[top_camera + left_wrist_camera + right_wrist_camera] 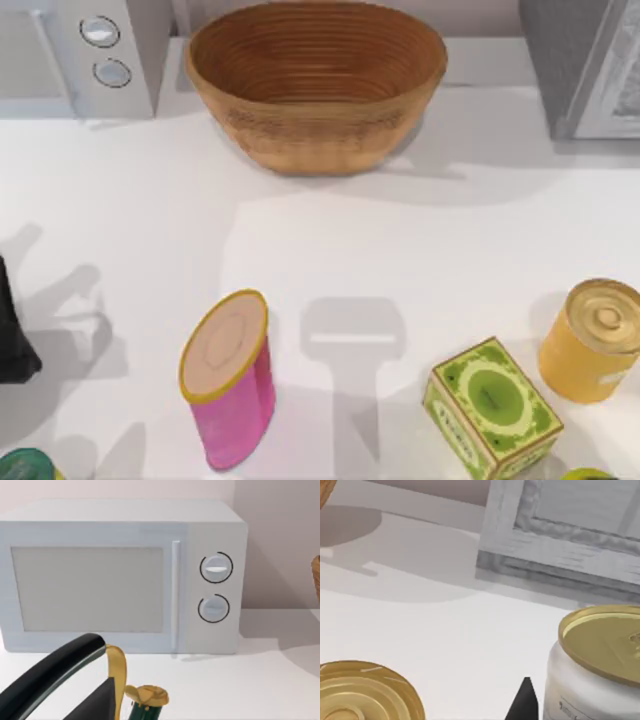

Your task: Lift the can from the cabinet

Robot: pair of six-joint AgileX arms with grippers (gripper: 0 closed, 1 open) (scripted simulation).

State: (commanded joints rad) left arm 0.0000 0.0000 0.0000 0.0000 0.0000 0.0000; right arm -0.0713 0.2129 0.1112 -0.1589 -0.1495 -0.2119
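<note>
Cabinet [330, 250] top lying open through middle. Basket [316, 80] sitting at 12 o'clock, microwave [80, 50] at 11.
Pink can [232, 385] standing at 7 o'clock, near front edge.
Yellow can [592, 340] standing at 4 o'clock, close to right edge, green box [492, 408] just beside it.
Left arm [10, 335] sitting at 9 o'clock edge; grip state cannot tell.
Right gripper [522, 705] hanging near yellow can; grip state cannot tell.
</note>
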